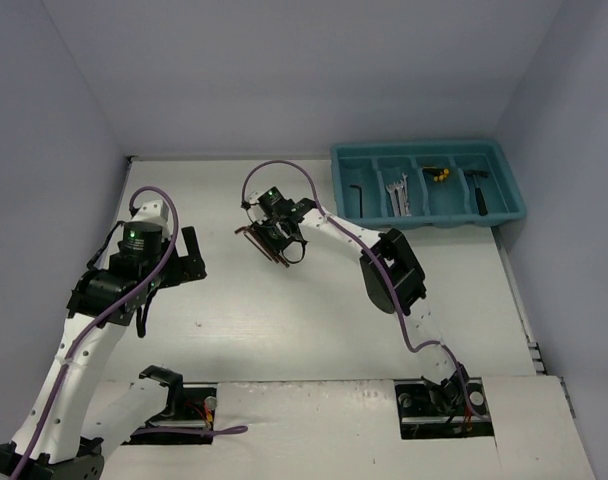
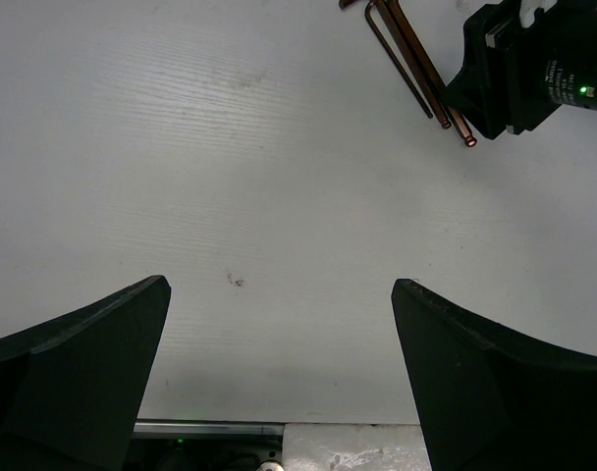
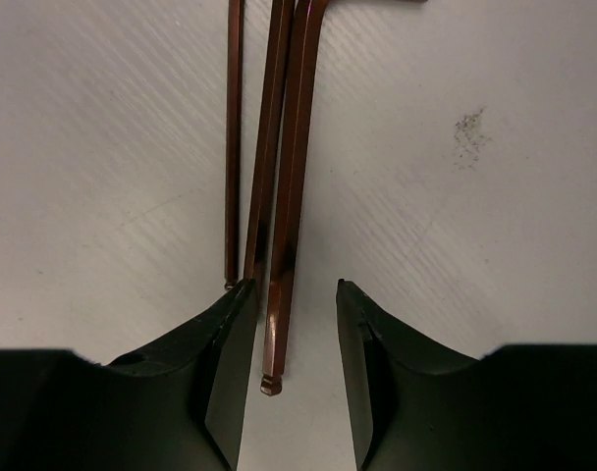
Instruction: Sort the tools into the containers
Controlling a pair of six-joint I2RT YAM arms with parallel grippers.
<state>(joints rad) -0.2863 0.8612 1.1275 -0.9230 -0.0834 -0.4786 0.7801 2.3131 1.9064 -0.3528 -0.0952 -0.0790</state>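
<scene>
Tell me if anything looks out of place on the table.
Three reddish hex keys lie loose on the table, outside the teal tray, where one dark hex key sits in the leftmost compartment. The right gripper straddles one. Nothing looks spilled or damaged.

soft, even light from overhead fills all three views, and the white worktop (image 1: 314,320) reads bright without harsh glare. shadows beneath the right arm (image 1: 389,270) are faint and blurred at the edges. in the right wrist view the reddish hex keys (image 3: 284,177) are crisp with a slight sheen, while the near black jaws look dark and featureless. the tray (image 1: 514,200) holds detail too small to resolve.
</scene>
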